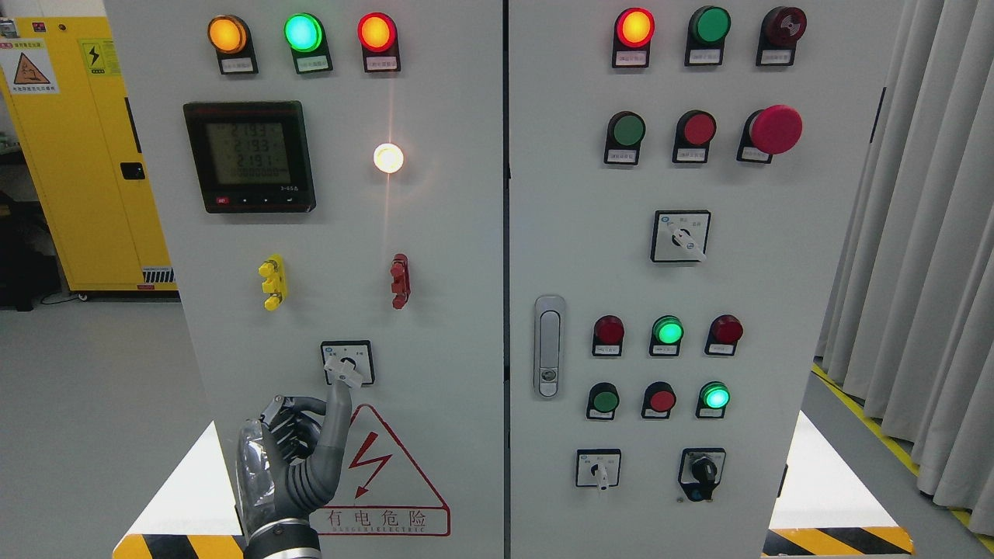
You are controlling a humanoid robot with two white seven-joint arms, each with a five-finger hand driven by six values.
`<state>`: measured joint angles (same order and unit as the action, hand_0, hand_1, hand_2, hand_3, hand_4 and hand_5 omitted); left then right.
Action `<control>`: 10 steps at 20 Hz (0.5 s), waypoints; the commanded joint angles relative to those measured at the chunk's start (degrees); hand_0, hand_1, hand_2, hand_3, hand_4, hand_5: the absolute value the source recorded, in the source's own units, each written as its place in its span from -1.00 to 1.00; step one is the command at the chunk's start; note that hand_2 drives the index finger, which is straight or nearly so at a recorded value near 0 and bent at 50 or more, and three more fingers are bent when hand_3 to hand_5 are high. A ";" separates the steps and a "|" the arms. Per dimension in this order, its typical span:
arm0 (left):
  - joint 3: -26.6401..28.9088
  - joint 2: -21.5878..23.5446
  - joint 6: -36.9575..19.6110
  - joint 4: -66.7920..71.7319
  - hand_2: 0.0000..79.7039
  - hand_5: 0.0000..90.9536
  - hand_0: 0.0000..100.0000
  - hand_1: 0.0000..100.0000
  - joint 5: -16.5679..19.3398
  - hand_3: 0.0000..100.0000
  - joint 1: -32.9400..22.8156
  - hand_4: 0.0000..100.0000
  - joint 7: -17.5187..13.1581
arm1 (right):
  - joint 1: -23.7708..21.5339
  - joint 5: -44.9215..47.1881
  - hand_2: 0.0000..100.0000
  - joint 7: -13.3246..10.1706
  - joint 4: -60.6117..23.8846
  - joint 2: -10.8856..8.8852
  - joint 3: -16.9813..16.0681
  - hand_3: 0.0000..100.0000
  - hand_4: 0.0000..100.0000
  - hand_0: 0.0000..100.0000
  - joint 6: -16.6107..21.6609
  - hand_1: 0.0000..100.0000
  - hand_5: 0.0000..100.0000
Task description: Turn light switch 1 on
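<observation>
- Grey metal fills the head view: a two-door cabinet (435,481) stands straight ahead, its panels studded with lamps, buttons and rotary knobs.
- Light switch 1 (347,365), by my reading, is the small white-handled rotary knob low on the left door, just above the red-bordered warning triangle (384,473); its handle sits tilted.
- Up comes the left hand (299,450) from the bottom edge, one finger (337,411) stretched up with its tip at the underside of the knob handle, the other fingers curled into the palm and holding nothing.
- Whether that tip truly presses the handle or only sits just beside it, I cannot tell from here.
- Doing this well looks like a nudge sideways on the handle's end, where leverage is best, with the wrist steady so the fingertip does not slide off the smooth plastic.
- A slip is my worry: the handle is narrow and one fingertip has little purchase.
- No right hand shows anywhere in this view.
- Above the knob sit a yellow clip (272,282) and a red clip (400,280), a dark meter display (249,155) and a glowing white lamp (388,157).
- Room now: a yellow safety cabinet (85,171) stands at far left, pale curtains (916,233) hang at right, and hazard striping (839,541) marks the grey floor (93,388).
</observation>
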<state>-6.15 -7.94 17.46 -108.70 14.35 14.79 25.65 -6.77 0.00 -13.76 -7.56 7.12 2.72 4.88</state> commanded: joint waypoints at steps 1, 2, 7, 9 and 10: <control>0.09 1.43 -6.89 -0.37 0.64 0.96 -0.77 -0.21 -2.92 0.91 -8.01 0.88 0.11 | 0.00 1.67 -0.92 0.05 0.00 0.00 0.00 -1.00 -1.00 -1.00 -0.04 0.00 -1.00; 0.17 1.61 -8.22 -0.19 0.63 0.96 -0.78 -0.22 -3.27 0.92 -9.85 0.89 0.11 | 0.00 1.67 -0.92 0.05 0.00 0.00 0.00 -1.00 -1.00 -1.00 -0.04 0.00 -1.00; 1.14 3.45 -18.05 2.61 0.62 0.97 -0.79 -0.26 -8.10 0.94 -22.15 0.97 0.11 | 0.00 1.67 -0.92 0.05 0.00 0.00 0.00 -1.00 -1.00 -1.00 -0.04 0.00 -1.00; 1.32 4.59 -22.45 5.68 0.63 0.96 -0.78 -0.27 -9.51 0.95 -26.46 0.99 0.11 | 0.00 1.67 -0.92 0.04 0.00 0.00 0.00 -1.00 -1.00 -1.00 -0.04 0.00 -1.00; 1.58 5.21 -24.12 7.26 0.63 0.96 -0.78 -0.27 -10.48 0.95 -28.14 0.99 0.02 | 0.00 1.67 -0.92 0.05 0.00 0.00 0.00 -1.00 -1.00 -1.00 -0.04 0.00 -1.00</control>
<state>-5.64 -6.06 -1.58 -107.32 8.01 -2.39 25.80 -6.76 0.00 -13.76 -7.56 7.12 2.72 4.88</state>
